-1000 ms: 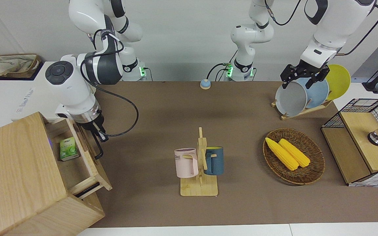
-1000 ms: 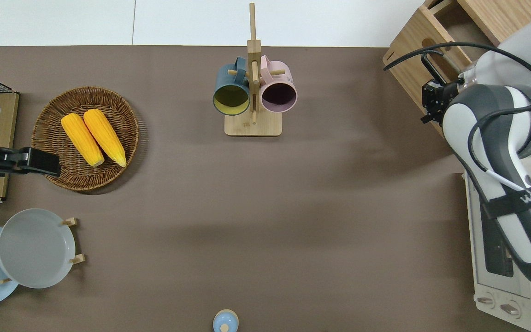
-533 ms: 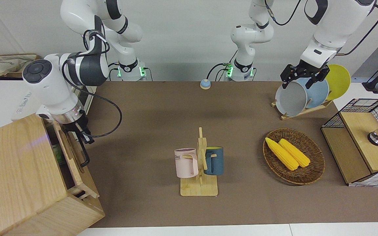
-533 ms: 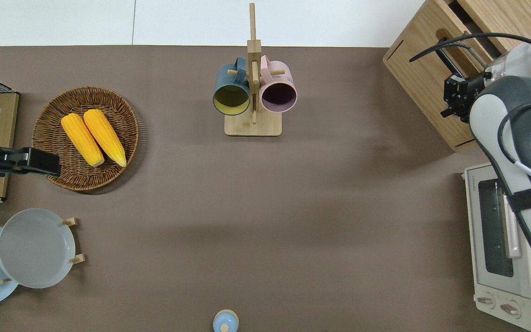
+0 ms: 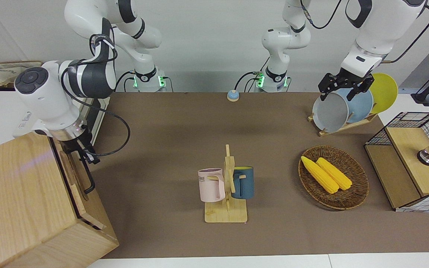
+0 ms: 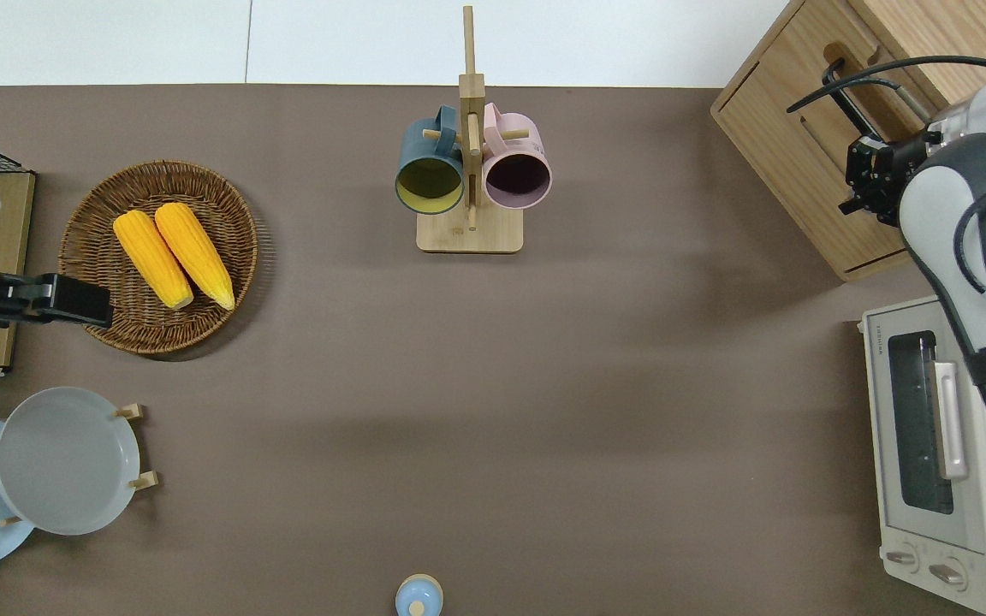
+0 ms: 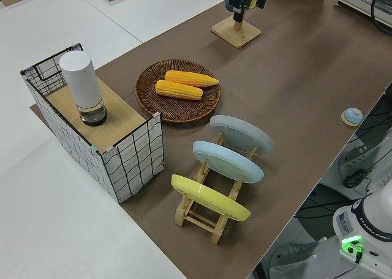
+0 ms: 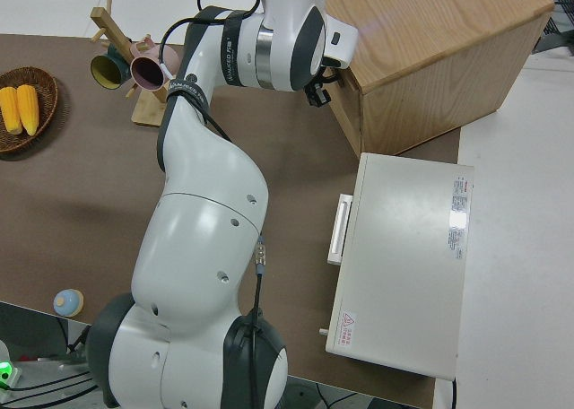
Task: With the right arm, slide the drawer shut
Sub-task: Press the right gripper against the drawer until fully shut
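Drawer (image 5: 73, 179) in pale-wood cabinet (image 5: 17, 201) at right arm's end of worktop (image 6: 493, 359), front almost flush with cabinet face, thin dark gap along edge. Right arm (image 5: 50, 96) bent down to drawer front. Right end effector (image 5: 84, 150) at upper end of black bar handle (image 5: 88, 175), touching drawer front; finger spacing — cannot tell. Left arm parked. Toaster oven (image 6: 942, 445) beside cabinet, nearer robots. Mug rack (image 6: 469, 162) mid-worktop with 2 mugs.
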Controlling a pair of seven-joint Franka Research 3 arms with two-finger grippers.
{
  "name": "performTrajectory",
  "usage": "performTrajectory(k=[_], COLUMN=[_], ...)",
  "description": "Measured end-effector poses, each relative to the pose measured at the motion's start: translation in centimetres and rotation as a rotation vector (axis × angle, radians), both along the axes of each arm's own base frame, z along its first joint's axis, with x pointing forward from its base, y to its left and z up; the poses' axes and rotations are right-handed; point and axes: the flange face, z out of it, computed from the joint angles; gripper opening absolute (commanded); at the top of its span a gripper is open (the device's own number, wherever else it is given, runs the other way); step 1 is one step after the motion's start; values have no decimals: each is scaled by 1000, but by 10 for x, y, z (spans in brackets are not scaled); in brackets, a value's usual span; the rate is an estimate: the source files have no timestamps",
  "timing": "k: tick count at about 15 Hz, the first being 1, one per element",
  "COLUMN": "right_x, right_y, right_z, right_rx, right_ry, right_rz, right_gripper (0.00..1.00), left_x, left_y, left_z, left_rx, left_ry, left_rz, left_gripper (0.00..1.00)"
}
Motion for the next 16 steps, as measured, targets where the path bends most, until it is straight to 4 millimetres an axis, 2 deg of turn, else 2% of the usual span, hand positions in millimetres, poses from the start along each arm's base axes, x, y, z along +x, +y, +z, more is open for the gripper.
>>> performTrajectory(k=[11,13,14,15,16], right_x=[2,4,5,7,7], right_y=[-1,2,5,11,17], right_z=[0,1,2,3,3], right_rx=[-10,-13,-14,-13,-12], right_ry=[3,-2,-6,-9,-11], right_rz=[17,25,33,41,50], right_gripper=[0,0,52,1,0], left_x=[0,0,0,0,0], left_y=[0,0,0,0,0], left_z=[0,0,0,0,0], left_rx=[0,0,0,0,0], left_ry=[0,0,0,0,0], left_rz=[0,0,0,0,0], left_gripper=[993,993,993,993,993])
